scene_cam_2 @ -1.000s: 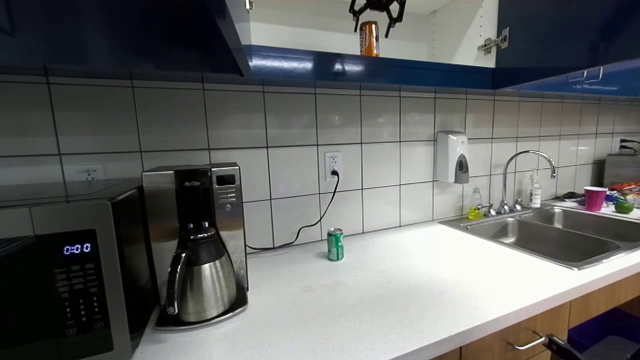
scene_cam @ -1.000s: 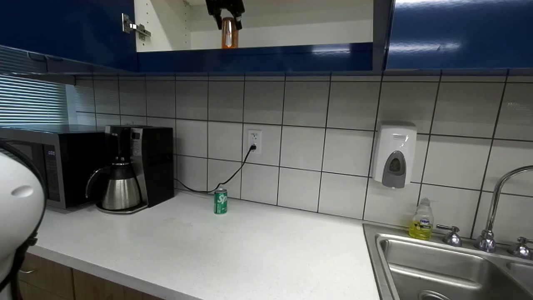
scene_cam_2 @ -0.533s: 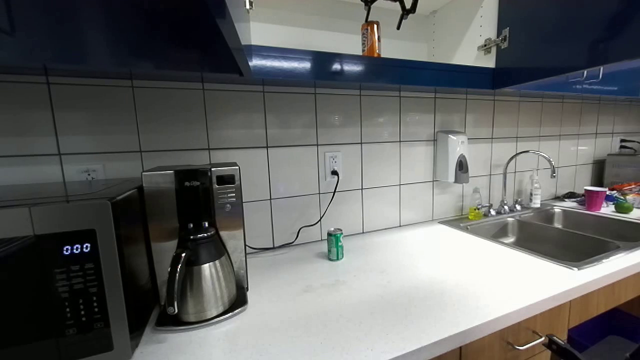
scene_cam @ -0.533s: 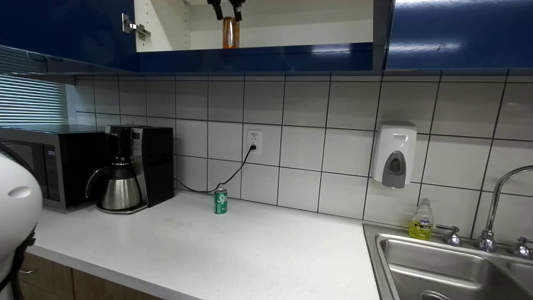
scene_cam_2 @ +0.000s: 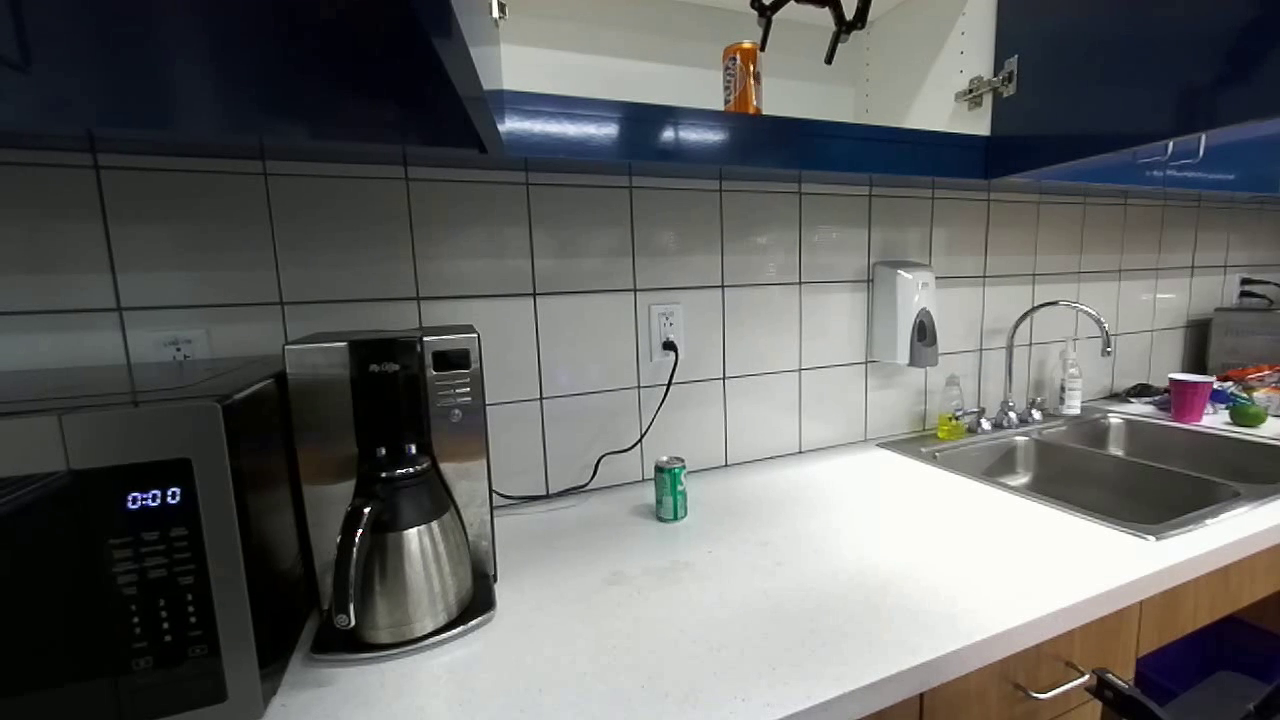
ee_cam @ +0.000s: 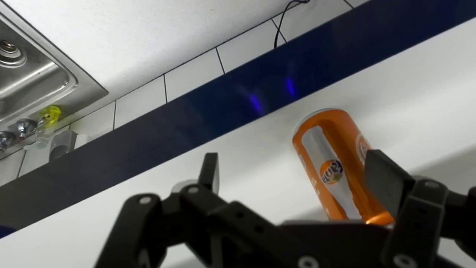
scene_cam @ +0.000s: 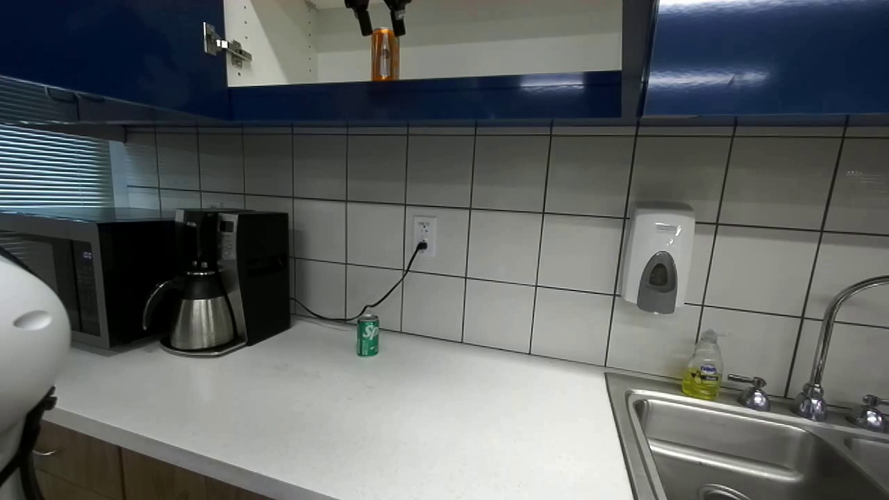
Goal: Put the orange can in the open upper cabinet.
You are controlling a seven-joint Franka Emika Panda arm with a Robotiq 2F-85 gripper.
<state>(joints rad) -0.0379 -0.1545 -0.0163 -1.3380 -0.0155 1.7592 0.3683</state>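
Spread wide and gripping nothing, my end effector [scene_cam_2: 797,55] hangs at the top edge of the frame, right of centre, in an exterior view. Across the lower middle of that frame stretches the white worktop [scene_cam_2: 800,560], which has no part in the present step. Along the top of both exterior views runs the open upper cabinet [scene_cam: 500,35], cream inside, with a glossy blue front rail [scene_cam: 425,101] below. Within it stands the orange Fanta can [ee_cam: 329,160], upright and just inside the rail, upper middle in both exterior views and right of centre in the wrist view. Down on the worktop, below centre in both exterior views, a green Sprite can [scene_cam: 368,336] is not mine to handle.

From this I judge the placing done and the step in hand to be getting clear of the Fanta can. Smallest to watch are my fingers [ee_cam: 386,178]: at the right of the wrist view one overlaps the can's side, and whether it touches I cannot tell; the other, left of centre, stands well apart. Next I should leave them spread, rise straight until both tips clear the can's top, then back out over the rail. Sideways drift could tip it or nudge it toward the edge.
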